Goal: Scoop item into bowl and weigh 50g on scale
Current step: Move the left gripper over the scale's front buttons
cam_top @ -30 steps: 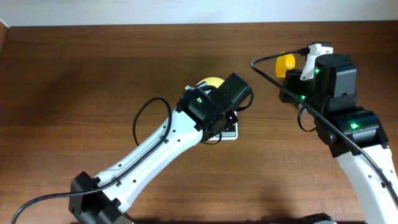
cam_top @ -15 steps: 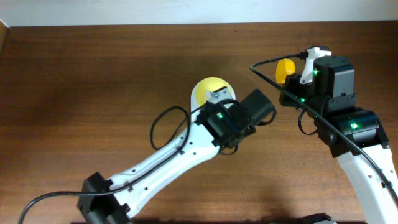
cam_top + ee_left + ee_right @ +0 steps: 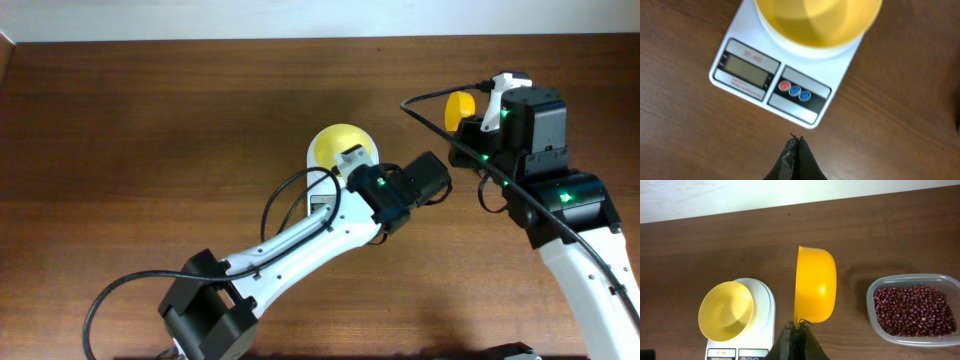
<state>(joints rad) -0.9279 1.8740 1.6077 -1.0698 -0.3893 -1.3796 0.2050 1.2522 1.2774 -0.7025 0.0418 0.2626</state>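
Starting leftmost, our left gripper (image 3: pixel 795 150), fingers together and empty, hangs over the tabletop on the scale's (image 3: pixel 800 102) button side. The empty bowl (image 3: pixel 725 311) sits on the scale. Right of the scale, our right gripper (image 3: pixel 799 326) is clamped on the yellow scoop (image 3: pixel 815 285). The beans (image 3: pixel 915 310) lie further right in the clear container (image 3: pixel 873 300). We should dip the scoop low and lift it level. Since a second ago, our left arm (image 3: pixel 300 235) has swung off the bowl.
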